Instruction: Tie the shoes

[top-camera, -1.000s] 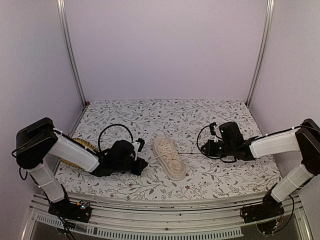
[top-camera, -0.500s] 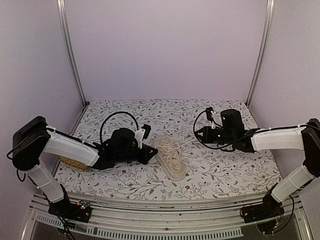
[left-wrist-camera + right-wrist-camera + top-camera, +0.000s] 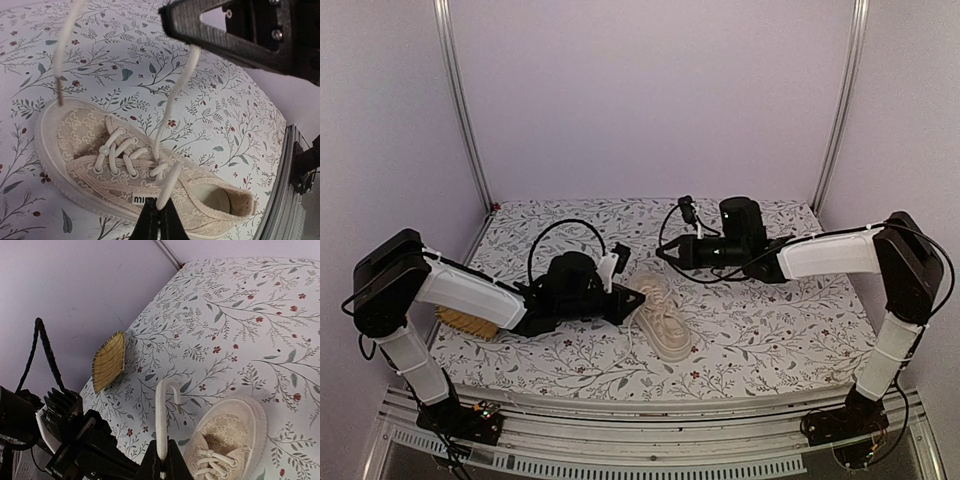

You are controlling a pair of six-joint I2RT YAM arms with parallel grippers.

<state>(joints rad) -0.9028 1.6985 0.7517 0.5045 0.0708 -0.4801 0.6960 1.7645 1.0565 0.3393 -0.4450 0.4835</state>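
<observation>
From above, the shoe [image 3: 661, 318] lies on the flowery table [image 3: 770, 330], a little toward the front and about in the middle. The left claw [image 3: 639, 297] is low beside the shoe's left side. The right claw [image 3: 661, 254] is behind the toe. Both claws are pinched tight, each on a lace. I think this is the start of the tying: the two ends are picked up and pulled apart, and no knot is made yet. Next, the claws likely need to cross the two ends over the shoe and tuck one under the other. There is bare table behind the shoe and to its right. The walls stand at the back and both sides, and a yellow mat [image 3: 462, 322] lies under the left arm. From the left wrist, the left claw [image 3: 160, 215] pinches a lace [image 3: 169, 186] right by the shoe's [image 3: 80, 135] opening, and another lace runs up to the right claw [image 3: 225, 30]. The table's front rail [image 3: 295, 165] is near the heel, so there is little room that way. From the right wrist, the right claw [image 3: 161, 460] holds its lace [image 3: 160, 410] near the end, and the tip droops over. The mat [image 3: 110, 361] is well away by the wall.
</observation>
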